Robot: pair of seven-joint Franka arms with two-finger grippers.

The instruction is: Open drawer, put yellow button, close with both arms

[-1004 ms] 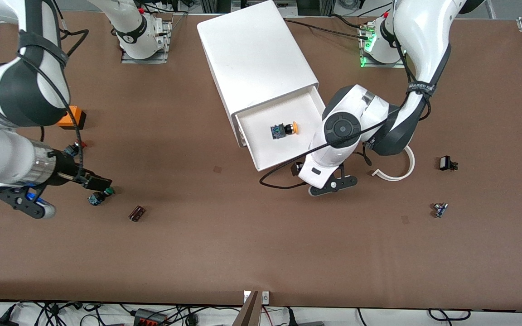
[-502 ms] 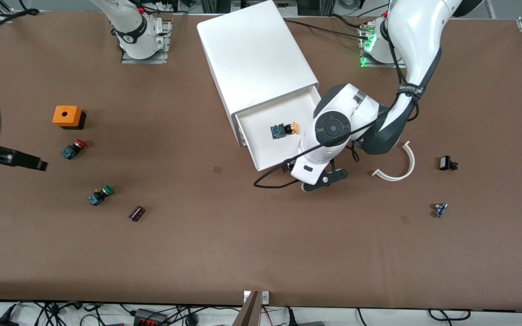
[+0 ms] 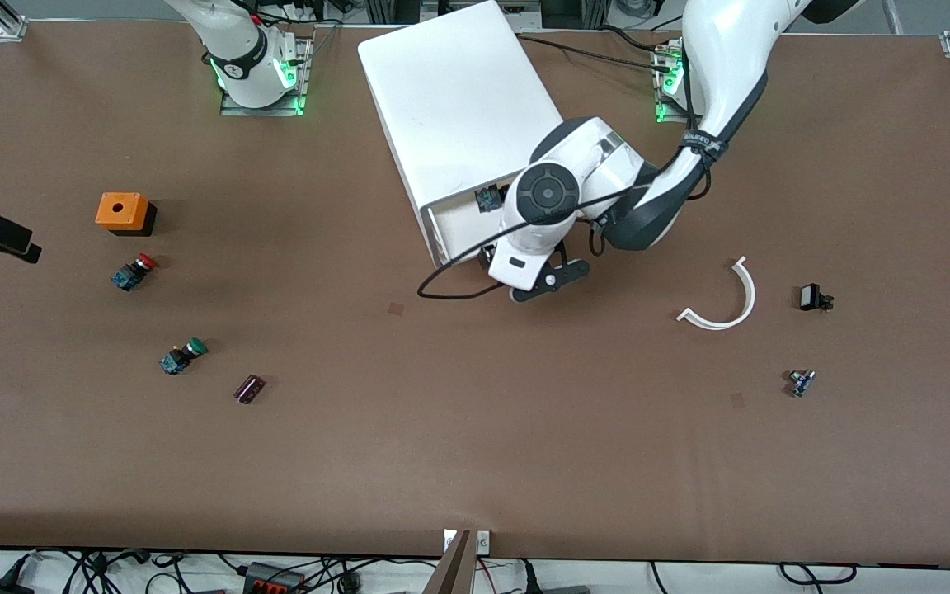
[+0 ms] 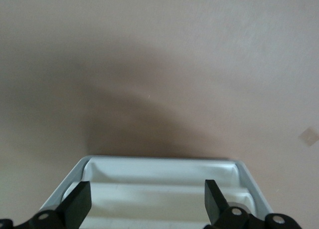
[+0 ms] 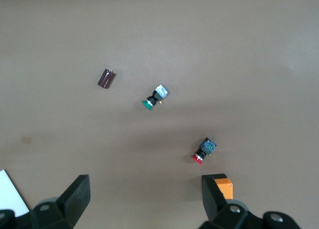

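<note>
white cabinet (image 3: 454, 91) | brown table (image 3: 475, 429) | orange box (image 3: 122, 211) | seemingly maroon cylinder (image 3: 249, 388)

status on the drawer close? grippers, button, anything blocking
Left gripper open at the drawer front, drawer about half shut. Right gripper open, high over the red-capped switch, waiting. Yellow button mostly hidden under the left arm. Nothing blocking.

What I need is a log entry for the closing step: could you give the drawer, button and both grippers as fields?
drawer: partly out of the cabinet, largely hidden under the left arm
yellow button: in the drawer, dark body showing, cap hidden by the arm
left gripper: open, over the drawer's front rim
right gripper: open, waiting above the red switch and green switch
</note>
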